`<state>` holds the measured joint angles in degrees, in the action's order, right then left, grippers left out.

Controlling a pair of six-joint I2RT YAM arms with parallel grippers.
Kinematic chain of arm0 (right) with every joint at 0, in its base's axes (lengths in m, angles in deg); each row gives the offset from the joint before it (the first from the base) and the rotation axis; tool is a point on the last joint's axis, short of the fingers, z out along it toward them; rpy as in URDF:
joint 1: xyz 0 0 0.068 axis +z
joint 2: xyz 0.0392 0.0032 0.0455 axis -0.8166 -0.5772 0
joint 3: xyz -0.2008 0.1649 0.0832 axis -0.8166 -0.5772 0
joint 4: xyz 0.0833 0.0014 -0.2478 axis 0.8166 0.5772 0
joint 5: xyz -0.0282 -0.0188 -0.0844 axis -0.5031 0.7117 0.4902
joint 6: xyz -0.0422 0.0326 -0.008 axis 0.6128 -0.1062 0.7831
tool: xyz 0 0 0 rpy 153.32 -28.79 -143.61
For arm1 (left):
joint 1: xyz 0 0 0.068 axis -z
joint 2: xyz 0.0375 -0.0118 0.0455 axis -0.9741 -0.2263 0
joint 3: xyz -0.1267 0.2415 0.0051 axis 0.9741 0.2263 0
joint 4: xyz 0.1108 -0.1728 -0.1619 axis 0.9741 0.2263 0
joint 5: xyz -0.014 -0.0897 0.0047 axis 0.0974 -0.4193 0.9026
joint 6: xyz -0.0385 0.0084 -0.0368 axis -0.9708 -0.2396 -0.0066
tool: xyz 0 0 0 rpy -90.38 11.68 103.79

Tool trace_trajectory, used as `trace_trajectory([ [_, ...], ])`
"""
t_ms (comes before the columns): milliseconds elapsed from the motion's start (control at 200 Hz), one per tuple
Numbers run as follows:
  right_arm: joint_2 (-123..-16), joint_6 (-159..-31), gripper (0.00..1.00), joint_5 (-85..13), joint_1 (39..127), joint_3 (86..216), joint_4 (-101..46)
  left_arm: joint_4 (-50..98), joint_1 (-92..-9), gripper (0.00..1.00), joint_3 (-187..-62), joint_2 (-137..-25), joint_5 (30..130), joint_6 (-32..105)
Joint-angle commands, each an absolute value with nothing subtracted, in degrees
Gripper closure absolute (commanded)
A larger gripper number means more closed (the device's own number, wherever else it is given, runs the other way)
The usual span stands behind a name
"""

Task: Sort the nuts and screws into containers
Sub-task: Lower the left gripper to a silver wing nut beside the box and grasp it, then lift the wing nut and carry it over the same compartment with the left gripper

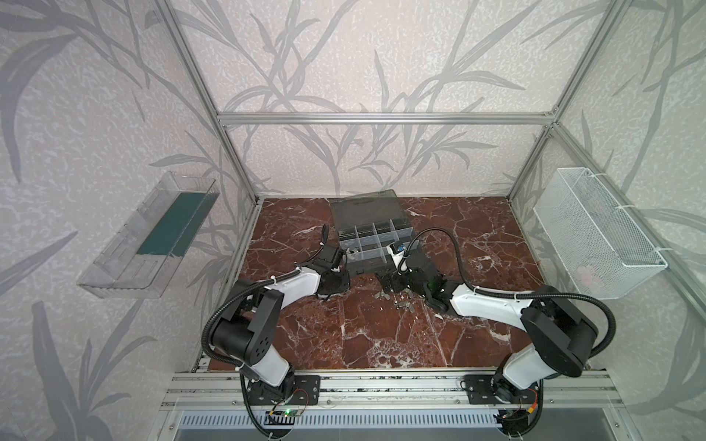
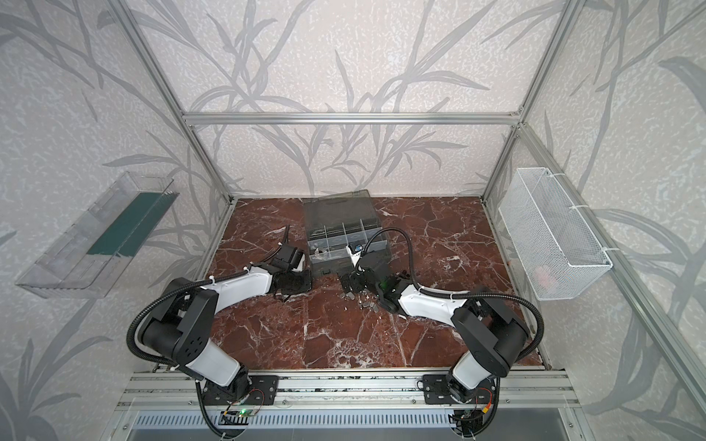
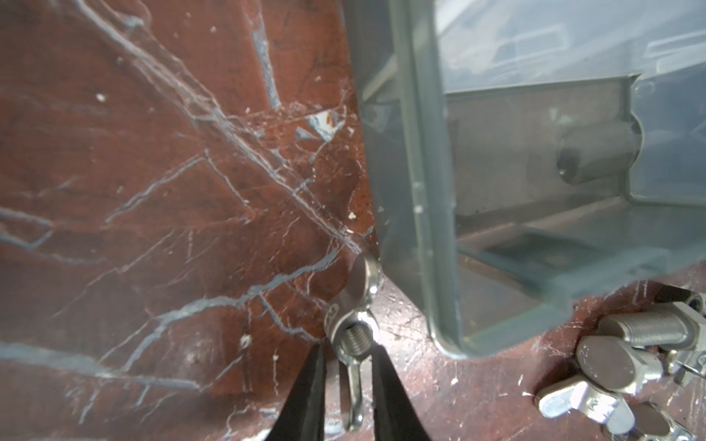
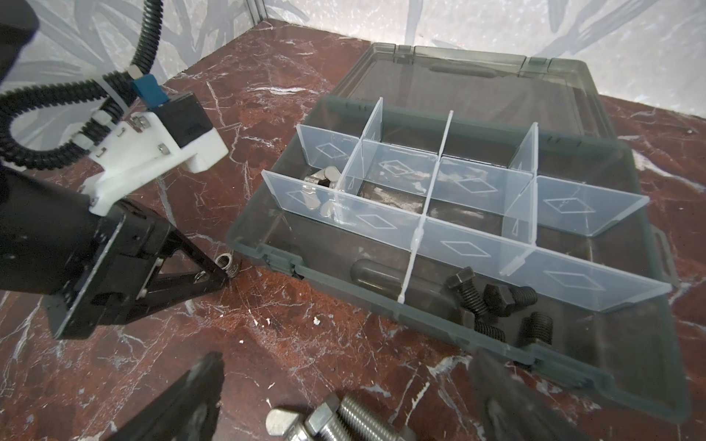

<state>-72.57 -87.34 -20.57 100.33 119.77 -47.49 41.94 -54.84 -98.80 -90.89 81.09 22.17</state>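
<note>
Left tool (image 3: 348, 350) pinches wing nut (image 3: 351, 336) on counter (image 3: 153, 191) at case (image 3: 420, 191) corner, probably to lift it into a compartment (image 4: 290, 194); right tool (image 4: 347, 361) wide open, empty, over loose bolts (image 1: 402, 301), mid-frame in both top views.

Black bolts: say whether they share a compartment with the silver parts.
No, the black bolts lie in one compartment, the silver parts in another.
</note>
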Motion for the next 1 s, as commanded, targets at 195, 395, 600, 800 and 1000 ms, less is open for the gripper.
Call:
trace_trajectory([
  [195,-73.2,-88.1,0.01,-20.2,100.4,121.3,-47.9,41.5,-54.6,0.95,-96.8,-88.6,83.2,22.2],
  [395,-73.4,-88.2,0.01,-20.2,100.4,121.3,-48.0,42.0,-54.6,1.0,-96.2,-86.7,83.3,21.8],
  [600,-73.5,-88.5,0.01,-20.5,100.4,121.3,-48.1,45.9,-54.6,1.0,-96.7,-81.2,84.1,21.7],
  [800,-73.1,-88.7,0.01,-20.7,100.4,121.1,-48.2,49.6,-54.8,1.0,-100.4,-77.6,84.4,21.8],
  [1000,-72.3,-89.1,0.01,-20.8,100.4,120.7,-48.4,51.6,-55.3,1.0,-108.8,-79.7,85.0,23.7],
])
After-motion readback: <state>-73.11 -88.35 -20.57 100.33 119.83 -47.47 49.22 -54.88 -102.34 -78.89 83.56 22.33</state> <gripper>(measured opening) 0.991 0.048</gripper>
